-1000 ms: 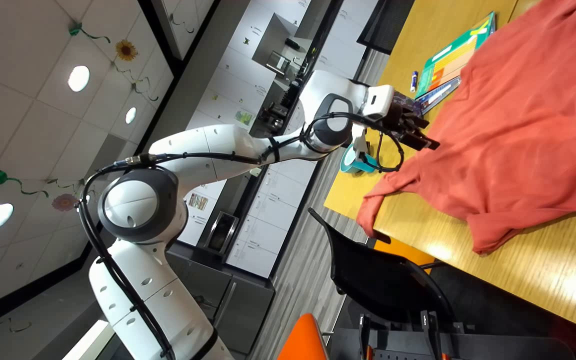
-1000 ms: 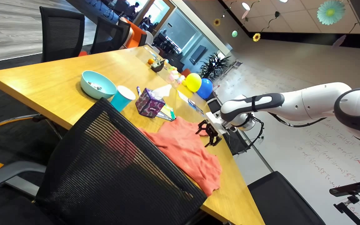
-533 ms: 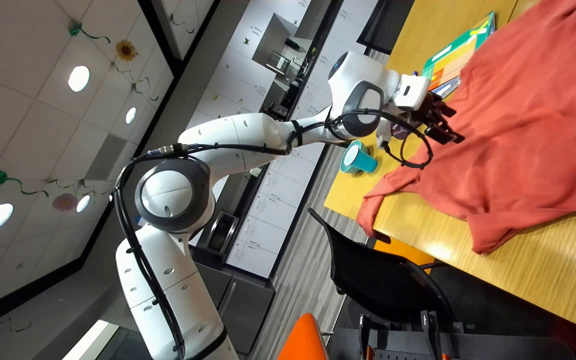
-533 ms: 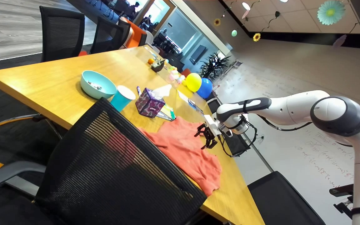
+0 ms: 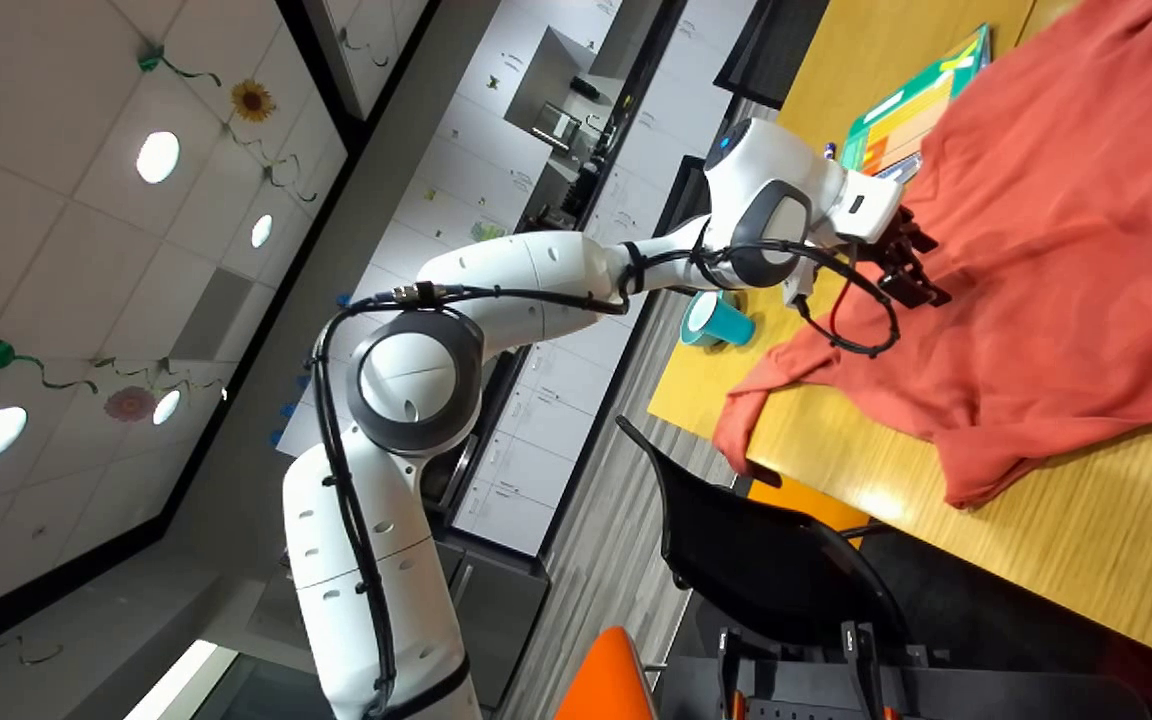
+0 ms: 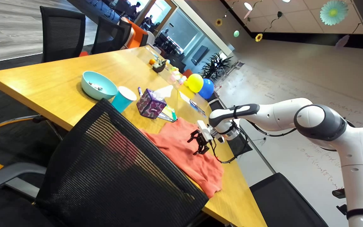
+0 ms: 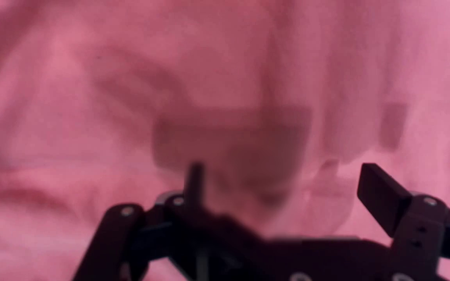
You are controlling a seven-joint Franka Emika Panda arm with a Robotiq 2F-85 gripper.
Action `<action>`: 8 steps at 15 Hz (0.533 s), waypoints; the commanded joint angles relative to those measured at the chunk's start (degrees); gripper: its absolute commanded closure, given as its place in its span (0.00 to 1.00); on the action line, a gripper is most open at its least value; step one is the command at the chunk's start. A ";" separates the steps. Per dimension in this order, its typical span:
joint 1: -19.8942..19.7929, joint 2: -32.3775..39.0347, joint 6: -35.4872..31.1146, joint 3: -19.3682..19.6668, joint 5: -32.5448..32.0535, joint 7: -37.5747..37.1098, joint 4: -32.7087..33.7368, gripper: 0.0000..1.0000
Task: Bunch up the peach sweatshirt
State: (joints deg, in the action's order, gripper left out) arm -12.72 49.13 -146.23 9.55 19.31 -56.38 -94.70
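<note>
The peach sweatshirt [image 5: 1076, 270] lies spread on the bench [image 5: 1096, 530] beneath my gripper [image 7: 281, 171], plain coral-orange, with shallow wrinkles over its body. From its middle, in an exterior view, a sleeve [image 5: 791, 365] stretches toward eight o'clock and its end goes over the bench edge; a narrower end points between six and seven, and the cloth runs out of the picture toward one and three. In my wrist view it looks pink, with upright folds toward two o'clock and my own shadow at the centre. My fingers [image 7: 383, 199] stand wide apart over it; whether their tips brush the cloth I cannot tell.

In an exterior view, a purple tissue box [image 6: 150, 105] sits at eleven o'clock from the garment; at ten are a teal cup [image 6: 123, 98] and a pale teal bowl [image 6: 101, 90] with contents too small to name. A green booklet [image 5: 911, 105] lies just beside the cloth, a marker [image 5: 830, 150] near it. A yellow balloon [image 6: 195, 83] and a blue balloon [image 6: 206, 90] show toward twelve. A black mesh chair back [image 6: 115, 176] toward eight hides part of the sweatshirt from that camera.
</note>
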 commanded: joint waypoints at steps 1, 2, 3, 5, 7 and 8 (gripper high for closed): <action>0.31 3.42 0.46 0.44 0.71 -0.67 3.09 0.00; 0.59 4.10 0.47 0.85 0.44 -1.06 3.28 0.00; 0.94 4.69 0.66 1.39 0.02 -1.47 3.49 0.00; 1.71 5.44 -0.10 2.38 -0.26 -2.32 3.42 0.28; 2.12 5.21 -0.50 2.91 -0.42 -2.33 3.25 0.43; 2.20 5.00 -0.44 3.01 -0.38 -2.19 3.24 0.50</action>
State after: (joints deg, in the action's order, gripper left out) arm -11.65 53.53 -146.34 11.23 19.28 -56.74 -92.18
